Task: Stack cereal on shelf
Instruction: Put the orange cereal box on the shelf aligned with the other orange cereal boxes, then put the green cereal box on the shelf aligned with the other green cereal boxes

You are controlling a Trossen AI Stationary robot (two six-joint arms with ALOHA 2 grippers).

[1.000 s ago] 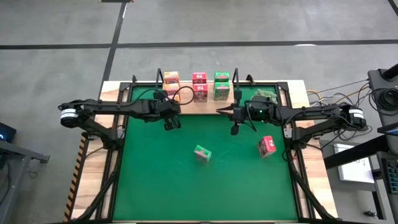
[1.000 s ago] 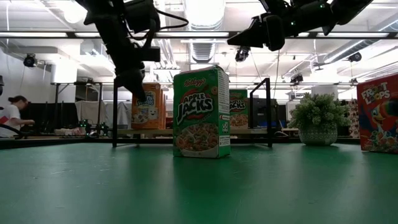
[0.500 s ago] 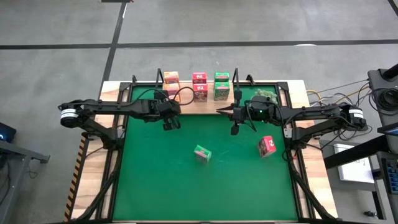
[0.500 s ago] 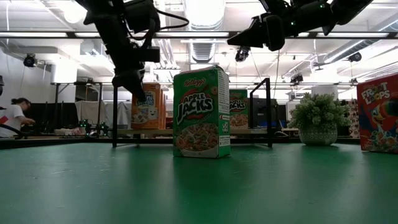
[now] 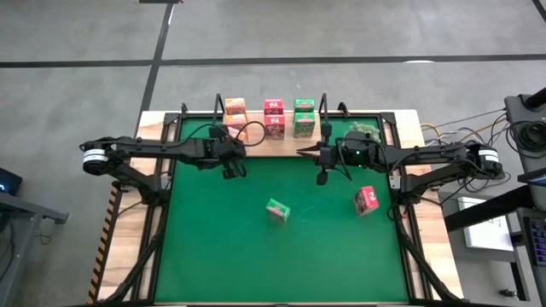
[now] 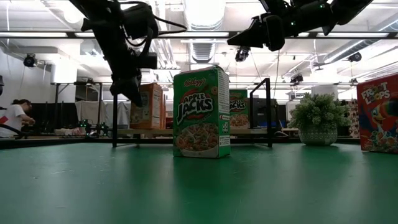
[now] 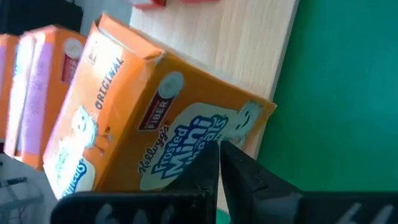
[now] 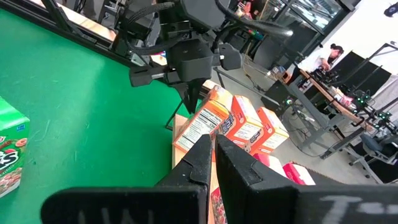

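The wooden shelf (image 5: pixel 286 143) lies along the mat's far edge. It bears orange (image 5: pixel 235 109), pink (image 5: pixel 273 115) and green (image 5: pixel 304 118) cereal boxes. One orange box (image 7: pixel 143 118) stands askew at the shelf's near edge (image 7: pixel 249 43), beside two other orange boxes (image 8: pixel 252 132). My left gripper (image 7: pixel 219 155) is shut against it. My right gripper (image 5: pixel 300 152) hangs shut and level above the mat, in front of the shelf, touching nothing. A green box (image 5: pixel 277 210) and a pink box (image 5: pixel 366 201) stand loose on the mat. My left gripper touches the askew orange box with its shut fingertips (image 8: pixel 191 102), which come slanting down from the near side. They lie against the box's printed front face (image 7: pixel 199 134), near its upper edge (image 8: pixel 200 112). The box's bottom rests on the shelf board.
A fuzzy plant ball (image 5: pixel 363 132) sits at the shelf's right end. Black wire uprights (image 6: pixel 115 112) rise at the shelf's sides. The green mat (image 5: pixel 222 247) is open at the near left. A person (image 6: pixel 12 115) sits in the room beyond.
The orange box under my left gripper has turned about on the shelf: the low view showed its printed front, and now shows more of its narrow side. Its bottom stays on the board.
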